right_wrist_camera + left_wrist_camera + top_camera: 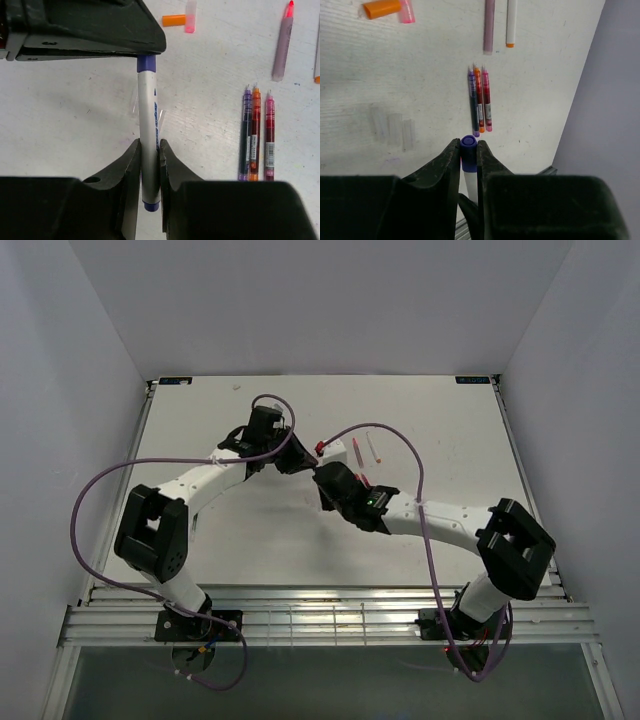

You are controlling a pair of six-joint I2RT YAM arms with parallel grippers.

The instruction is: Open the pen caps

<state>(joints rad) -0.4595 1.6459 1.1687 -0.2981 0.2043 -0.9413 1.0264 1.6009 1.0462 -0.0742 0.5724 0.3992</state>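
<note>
A white pen with blue print (149, 125) is held between both grippers above the table. My left gripper (468, 150) is shut on its blue cap (468, 144), which sits at the fingertips with the white barrel (470, 182) running back below. My right gripper (149, 150) is shut on the barrel, whose blue end pokes out behind the jaws. In the right wrist view the cap (146, 62) goes under the left gripper's fingers (90, 30). In the top view the two grippers, left (296, 458) and right (325, 480), meet at the table's middle.
Three slim pens, purple, orange and pink (480, 102), lie side by side on the table. Loose orange (381, 8) and pink (407, 11) caps lie farther off, and pale translucent caps (392, 129) lie to the left. A mauve pen (489, 25) and a white pen (511, 22) lie beyond. The enclosure wall (610, 100) stands to the right.
</note>
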